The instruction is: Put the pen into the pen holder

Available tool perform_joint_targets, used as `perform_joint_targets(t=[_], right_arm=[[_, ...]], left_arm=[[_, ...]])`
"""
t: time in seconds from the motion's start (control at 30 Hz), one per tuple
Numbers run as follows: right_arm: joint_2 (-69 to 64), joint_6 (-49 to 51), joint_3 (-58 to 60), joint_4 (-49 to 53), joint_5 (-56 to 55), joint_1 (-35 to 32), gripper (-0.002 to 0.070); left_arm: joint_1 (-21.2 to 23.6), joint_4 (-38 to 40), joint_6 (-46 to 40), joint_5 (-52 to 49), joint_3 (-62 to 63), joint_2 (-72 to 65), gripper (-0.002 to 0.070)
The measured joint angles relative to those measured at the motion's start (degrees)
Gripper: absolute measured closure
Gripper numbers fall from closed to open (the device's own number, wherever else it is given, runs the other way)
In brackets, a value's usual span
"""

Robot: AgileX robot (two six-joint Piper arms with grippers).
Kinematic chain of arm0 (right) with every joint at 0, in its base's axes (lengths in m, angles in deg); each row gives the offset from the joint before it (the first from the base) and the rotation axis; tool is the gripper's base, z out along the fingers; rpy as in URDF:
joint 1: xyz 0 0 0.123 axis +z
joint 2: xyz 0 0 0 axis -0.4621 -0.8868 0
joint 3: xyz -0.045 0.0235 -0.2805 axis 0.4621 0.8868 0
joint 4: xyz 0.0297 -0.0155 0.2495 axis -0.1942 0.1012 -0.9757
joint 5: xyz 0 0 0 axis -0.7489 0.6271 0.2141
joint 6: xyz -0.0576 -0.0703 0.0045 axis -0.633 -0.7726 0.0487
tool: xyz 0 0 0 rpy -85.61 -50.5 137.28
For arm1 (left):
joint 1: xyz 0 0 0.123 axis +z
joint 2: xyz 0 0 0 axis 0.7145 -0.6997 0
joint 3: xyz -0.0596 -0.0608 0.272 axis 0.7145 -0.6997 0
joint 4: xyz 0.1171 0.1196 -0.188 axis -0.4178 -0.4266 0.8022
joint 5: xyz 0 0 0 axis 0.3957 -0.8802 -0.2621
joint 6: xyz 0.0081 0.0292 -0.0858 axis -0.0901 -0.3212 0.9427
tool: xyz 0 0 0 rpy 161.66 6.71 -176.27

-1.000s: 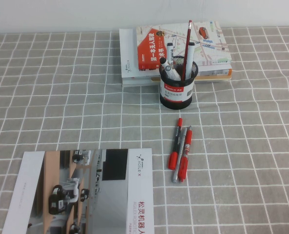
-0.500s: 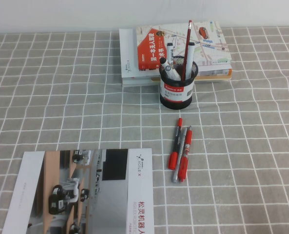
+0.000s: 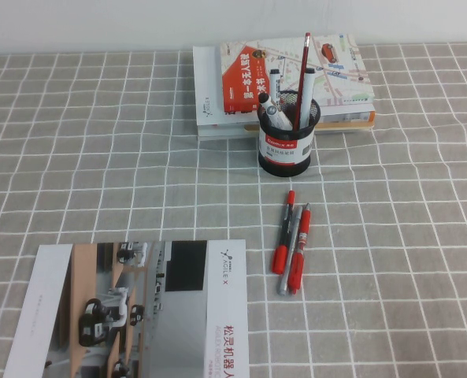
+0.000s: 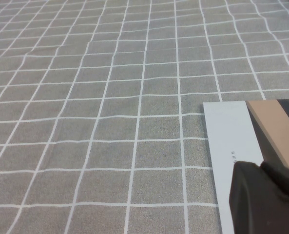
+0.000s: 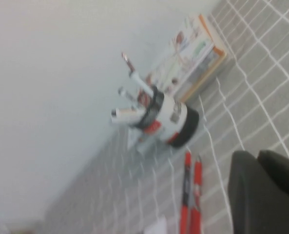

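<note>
The pen (image 3: 300,244), mostly red, lies on the checked cloth as the rightmost of three pens lying side by side. The grey pen (image 3: 290,256) and the black-barrelled pen (image 3: 283,232) lie to its left. The pen holder (image 3: 285,146), a black mesh cup with a red-and-white label, stands just behind them and holds several pens. No arm shows in the high view. My right gripper (image 5: 259,161) is shut and empty, off to the side of the pen (image 5: 198,178) and the holder (image 5: 176,119). My left gripper (image 4: 261,168) is shut and empty over a brochure.
A stack of books (image 3: 296,75) lies behind the holder. A large brochure (image 3: 138,307) lies at the front left; its corner shows in the left wrist view (image 4: 232,141). The grey checked cloth (image 3: 99,157) covers the table.
</note>
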State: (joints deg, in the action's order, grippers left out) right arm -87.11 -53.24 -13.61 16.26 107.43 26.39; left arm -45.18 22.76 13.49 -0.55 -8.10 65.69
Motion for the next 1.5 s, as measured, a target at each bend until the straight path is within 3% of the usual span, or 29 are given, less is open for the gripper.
perform_joint_targets(t=[0.1, 0.2, 0.43, 0.67, 0.8, 1.03, 1.17, 1.5], right_arm=[[-0.14, -3.68, -1.64, 2.85, 4.66, 0.0, 0.0689], [-4.39, -4.49, -8.22, 12.87, 11.14, 0.0, 0.0689], [-28.95, -3.35, -29.56, 34.89, 34.63, 0.0, 0.0689], [-51.95, -5.67, -49.04, 42.34, 51.07, 0.0, 0.0688], [-62.48, -3.79, -56.87, 46.47, 52.39, 3.1, 0.0689], [-76.36, 11.61, -66.44, 63.33, 52.76, 20.4, 0.0688], [-84.72, 15.38, -72.32, 68.69, 52.76, 27.93, 0.0688], [-99.07, 18.7, -84.02, 64.41, 52.65, 30.97, 0.0688]], left_arm=[[0.0, 0.0, 0.0, 0.0, 0.0, 0.0, 0.0678], [0.0, 0.0, 0.0, 0.0, 0.0, 0.0, 0.0678], [0.0, 0.0, 0.0, 0.0, 0.0, 0.0, 0.0678], [0.1, 0.0, 0.0, 0.0, 0.0, 0.0, 0.0678], [0.1, 0.0, 0.0, 0.0, 0.0, 0.0, 0.0678], [0.1, 0.0, 0.0, 0.0, 0.0, 0.0, 0.0678], [0.1, 0.0, 0.0, 0.0, 0.0, 0.0, 0.0678], [0.1, 0.0, 0.0, 0.0, 0.0, 0.0, 0.0678]])
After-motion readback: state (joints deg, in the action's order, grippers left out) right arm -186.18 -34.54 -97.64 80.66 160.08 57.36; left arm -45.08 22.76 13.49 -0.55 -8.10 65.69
